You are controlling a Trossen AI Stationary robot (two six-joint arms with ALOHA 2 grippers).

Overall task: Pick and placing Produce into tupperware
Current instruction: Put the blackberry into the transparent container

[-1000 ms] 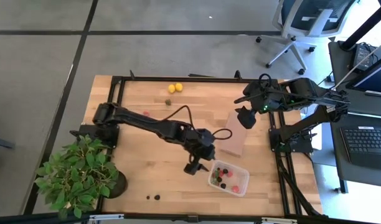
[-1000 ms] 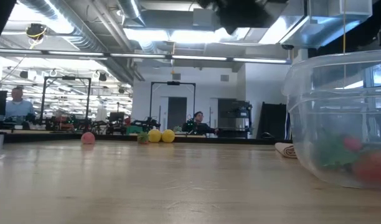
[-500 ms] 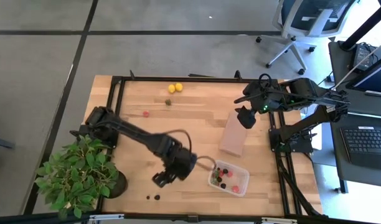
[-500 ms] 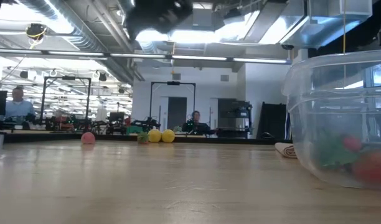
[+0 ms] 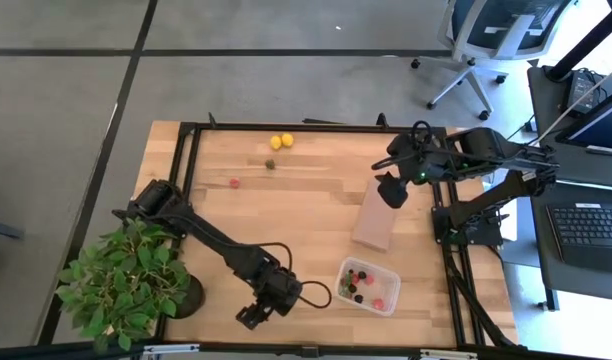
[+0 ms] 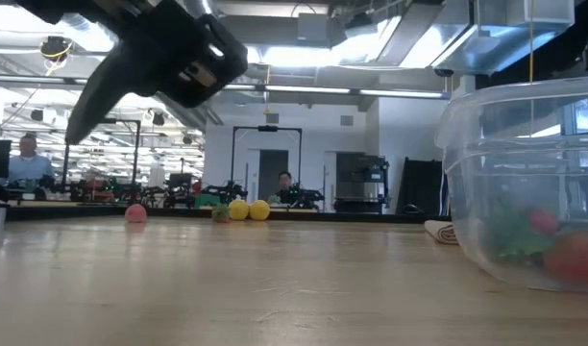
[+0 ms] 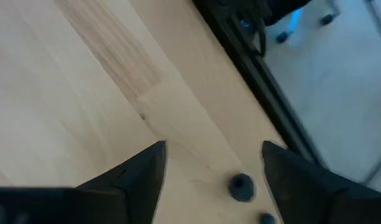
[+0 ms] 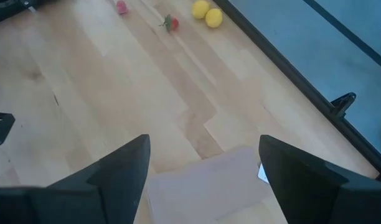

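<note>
Your left gripper (image 5: pixel 250 316) hangs at the table's (image 5: pixel 286 215) near edge with its fingers (image 7: pixel 137 171) spread and empty; two blackberry pieces (image 7: pixel 241 186) lie just beyond them. The tupperware (image 5: pixel 367 286) sits to its right, near the front edge, holding red and dark fruit. Two lemons (image 5: pixel 281 141) and a strawberry (image 5: pixel 234 183) remain at the far side. Your right gripper (image 5: pixel 391 189) waits spread above the folded cloth (image 5: pixel 374 217).

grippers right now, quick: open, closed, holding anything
Left tool: open, empty, above two dark berries at the table's front edge.
Right tool: open, empty, over the folded cloth.
</note>
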